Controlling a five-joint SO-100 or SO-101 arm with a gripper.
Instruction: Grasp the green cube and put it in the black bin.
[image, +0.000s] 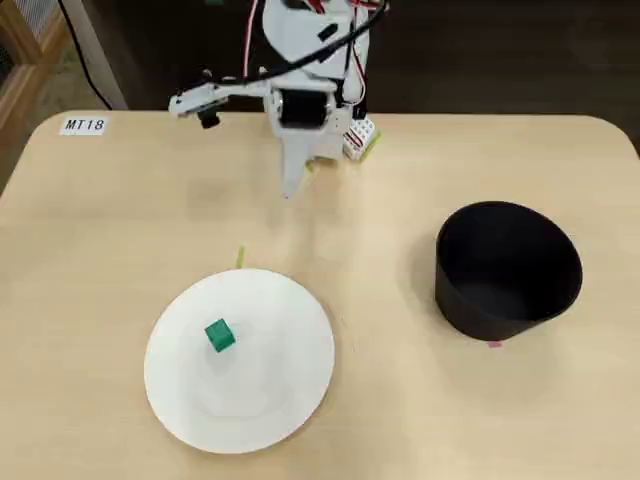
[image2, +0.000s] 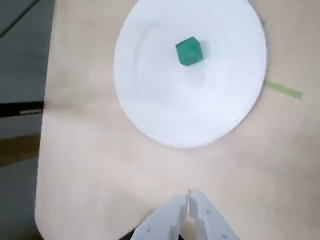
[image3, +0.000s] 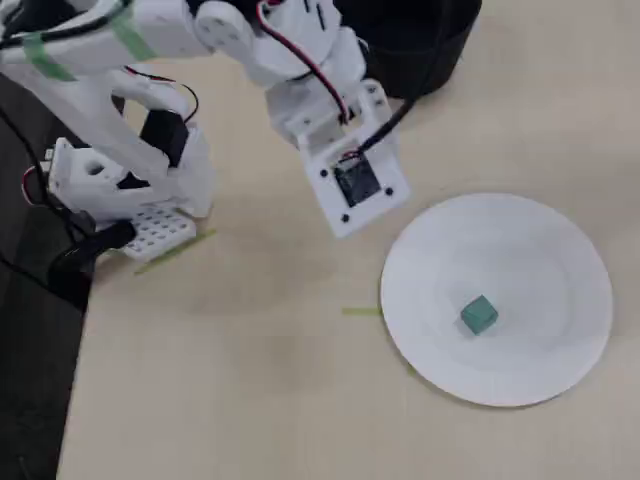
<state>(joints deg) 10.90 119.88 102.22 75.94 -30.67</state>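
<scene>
The green cube (image: 219, 335) lies left of centre on a white plate (image: 270, 400); it also shows on the plate in the wrist view (image2: 189, 51) and in the other fixed view (image3: 478, 314). The black bin (image: 490, 315) stands upright at the right of the table, and part of the bin's wall (image3: 420, 50) shows at the top edge of the other fixed view. My gripper (image: 288, 190) hangs near the arm's base, well behind the plate and apart from the cube. In the wrist view the gripper (image2: 189, 199) is shut with nothing between its fingers.
A thin yellow-green tape strip (image: 240, 257) lies on the table just beyond the plate's far rim. A label reading MT18 (image: 83, 125) is stuck at the back left corner. The arm's base (image3: 120, 190) and its wires sit at the table's back edge.
</scene>
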